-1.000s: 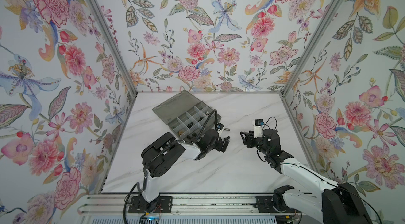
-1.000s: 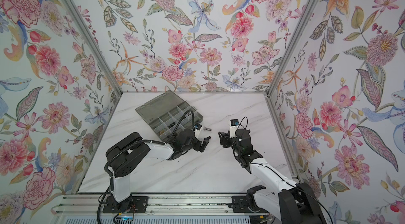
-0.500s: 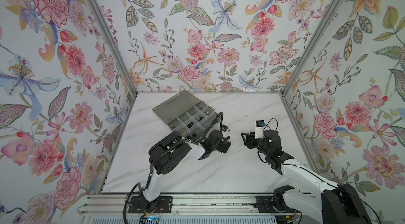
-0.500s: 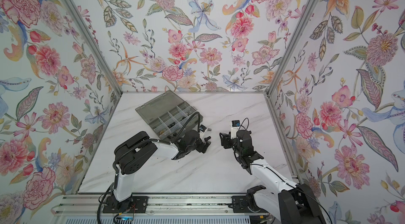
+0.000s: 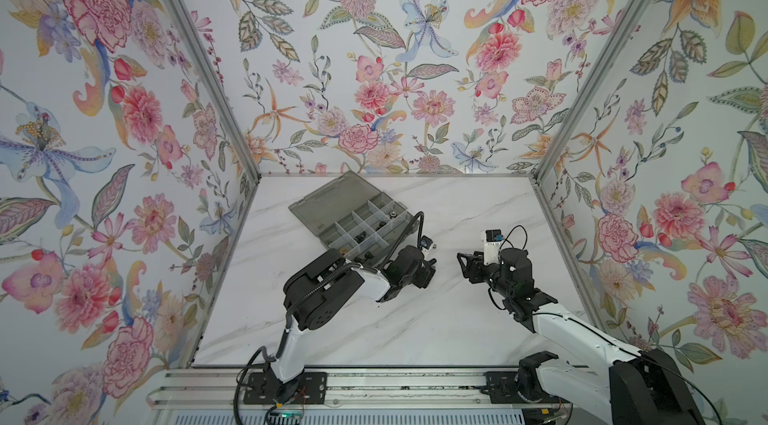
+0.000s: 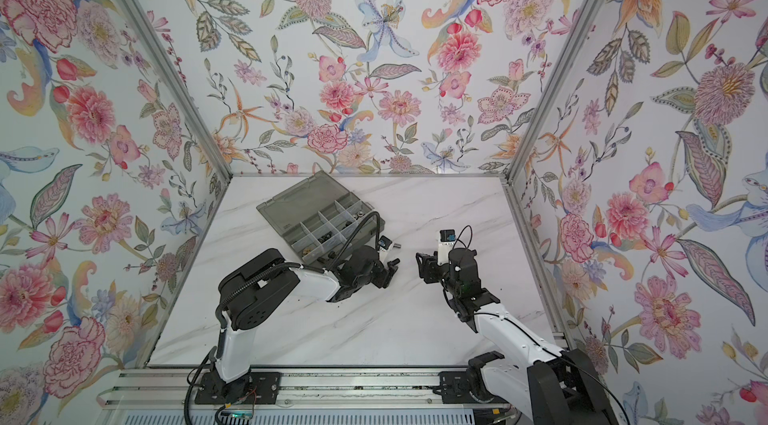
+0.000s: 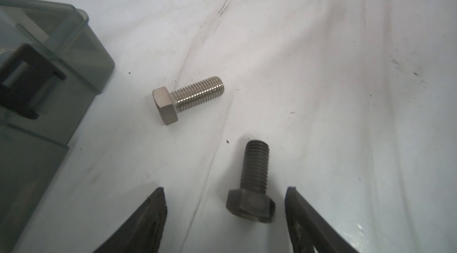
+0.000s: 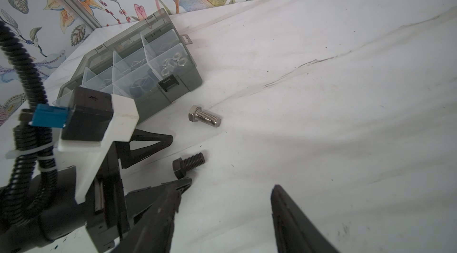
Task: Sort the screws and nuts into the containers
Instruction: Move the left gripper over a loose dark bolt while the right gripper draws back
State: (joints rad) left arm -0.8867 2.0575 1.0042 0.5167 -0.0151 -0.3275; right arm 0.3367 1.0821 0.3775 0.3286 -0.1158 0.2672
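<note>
One silver bolt (image 7: 188, 99) waits; the open, empty left pincer (image 7: 226, 190) sits around the black bolt (image 7: 254, 185) and should squeeze next.

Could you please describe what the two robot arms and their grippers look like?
Both arms, the left arm and right arm, have glossy white links between chunky black joints. The left gripper and right gripper carry black, pointed wedge fingers. A black ribbed cable loops over the left wrist; its white camera bracket bears a blue plug.
</note>
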